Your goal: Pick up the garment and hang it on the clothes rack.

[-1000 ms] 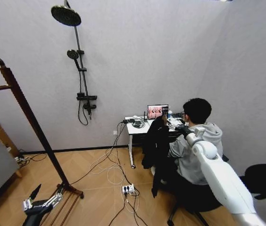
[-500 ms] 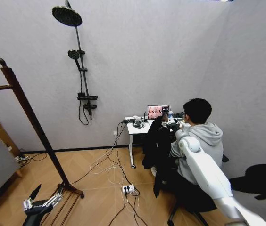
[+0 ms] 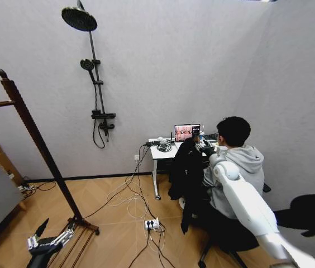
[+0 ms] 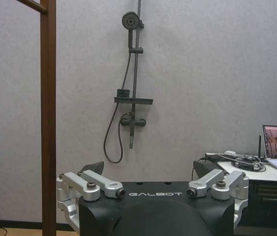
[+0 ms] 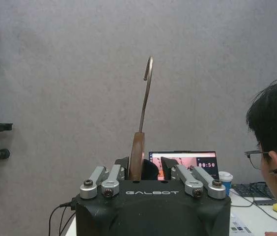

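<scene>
1. Right end effector [image 5: 137, 169] is out over by the desk, fingers closing on the wooden hanger [image 5: 137, 155], whose metal hook stands upright above it.
2. The garment [image 3: 186, 170] hangs black and limp from that hanger, draped down in front of the worktop [image 3: 160, 151]'s near edge, beside the seated person.
3. Left end effector [image 4: 151, 179] waits low by the rack's base, fingers spread, holding nothing.
4. The clothes rack [image 3: 32, 131] stands well apart, off to the robot's left.
5. My read: pick-up is the step in hand. Next calls for swinging the load across and getting the hook above the top bar.
</scene>
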